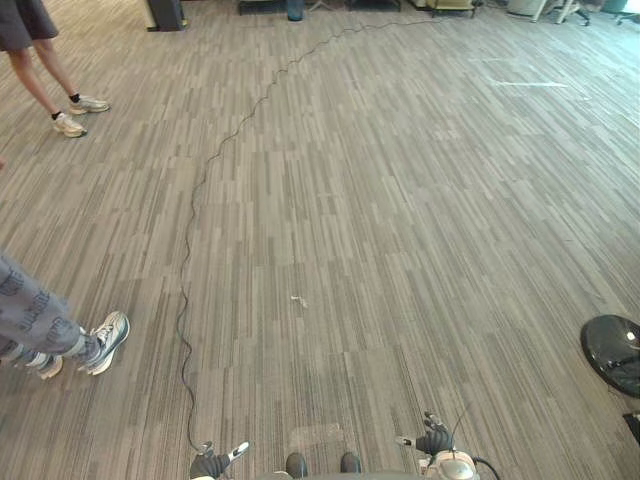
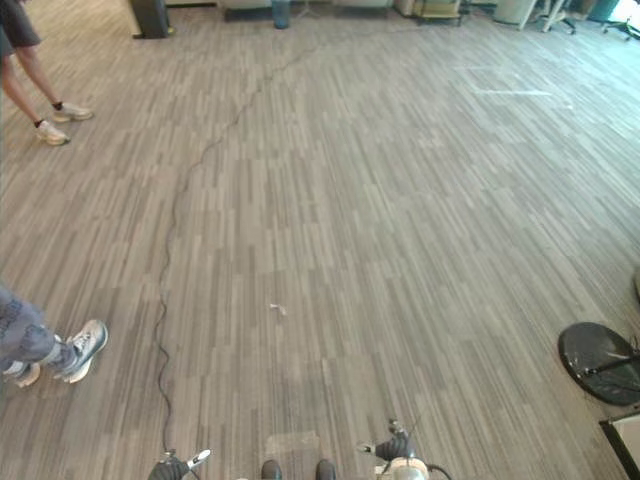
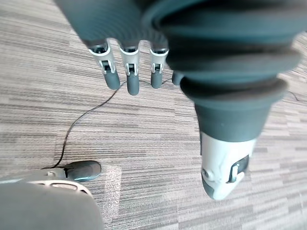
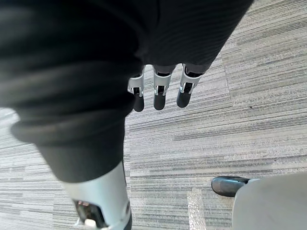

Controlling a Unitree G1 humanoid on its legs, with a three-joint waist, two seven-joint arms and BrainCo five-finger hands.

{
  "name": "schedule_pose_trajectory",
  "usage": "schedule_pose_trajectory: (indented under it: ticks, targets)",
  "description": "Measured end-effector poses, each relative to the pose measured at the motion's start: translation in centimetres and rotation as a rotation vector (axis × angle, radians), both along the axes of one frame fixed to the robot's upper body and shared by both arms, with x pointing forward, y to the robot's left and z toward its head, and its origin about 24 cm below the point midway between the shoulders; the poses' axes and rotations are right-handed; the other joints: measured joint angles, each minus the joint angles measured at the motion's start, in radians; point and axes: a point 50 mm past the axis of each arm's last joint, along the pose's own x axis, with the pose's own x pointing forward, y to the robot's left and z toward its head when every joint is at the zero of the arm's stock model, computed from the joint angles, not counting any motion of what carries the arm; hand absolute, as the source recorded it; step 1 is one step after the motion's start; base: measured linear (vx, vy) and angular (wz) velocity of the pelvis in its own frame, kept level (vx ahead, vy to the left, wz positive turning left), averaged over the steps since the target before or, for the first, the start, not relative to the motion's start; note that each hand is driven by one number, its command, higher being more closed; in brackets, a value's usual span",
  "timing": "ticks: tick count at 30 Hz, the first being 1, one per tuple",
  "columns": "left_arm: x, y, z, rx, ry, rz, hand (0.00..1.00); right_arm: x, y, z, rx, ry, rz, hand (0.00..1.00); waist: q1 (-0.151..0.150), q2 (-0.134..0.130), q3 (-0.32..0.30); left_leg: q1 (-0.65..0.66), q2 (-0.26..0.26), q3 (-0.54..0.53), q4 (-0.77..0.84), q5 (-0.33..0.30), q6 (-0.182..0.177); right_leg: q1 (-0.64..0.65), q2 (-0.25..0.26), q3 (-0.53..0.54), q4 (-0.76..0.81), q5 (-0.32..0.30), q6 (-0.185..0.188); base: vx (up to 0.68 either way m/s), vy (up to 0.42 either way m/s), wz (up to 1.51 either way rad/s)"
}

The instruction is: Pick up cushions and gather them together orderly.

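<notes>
The left hand [image 3: 130, 72] and the right hand [image 4: 161, 93] are held low over the carpeted floor [image 1: 400, 200], fingers straight and released, nothing grasped. A person's shoes [image 1: 105, 340] are seen at the left, and a black round base [image 1: 612, 350] at the right.

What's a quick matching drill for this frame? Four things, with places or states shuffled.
Things:
1. left hand
2. white scrap
3. black round base
4. person in dark shorts

Places or states:
A. off to the robot's right, near
B. far left, standing
C. fingers straight, holding nothing
D. centre, ahead of the robot

Pairs: 1-C, 2-D, 3-A, 4-B.
</notes>
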Motion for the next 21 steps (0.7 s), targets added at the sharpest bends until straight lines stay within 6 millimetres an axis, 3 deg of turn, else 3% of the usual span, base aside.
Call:
schedule_pose_trajectory:
  ticks: [4, 12, 21]
  targets:
    - [0.0, 0.0, -0.1, -0.002, 0.016, -0.007, 0.00, -0.7, -0.3, -0.3, 0.042, 0.021, -0.133, 0.00, 0.001, 0.001, 0.000, 0.000, -0.011, -0.044, 0.000, 0.003, 0.004, 0.022, -0.010, -0.062, 0.002, -0.007, 0.011, 0.04, 0.004, 0.33]
    - [0.0, -0.1, -0.2, -0.015, 0.029, -0.013, 0.00, -1.5, -0.3, -0.7, 0.107, 0.027, -0.282, 0.00, 0.005, 0.002, 0.001, 0.007, -0.025, -0.065, -0.002, 0.013, 0.019, 0.027, -0.025, -0.087, 0.026, -0.022, 0.015, -0.04, 0.014, 0.11]
    - [0.2, -0.2, -0.3, -0.013, 0.040, -0.046, 0.00, -1.7, -0.1, -0.8, 0.122, 0.031, -0.310, 0.00, 0.004, 0.003, 0.003, 0.010, -0.033, -0.064, -0.008, 0.017, 0.025, 0.023, -0.035, -0.096, 0.039, -0.033, 0.017, -0.06, 0.010, 0.01]
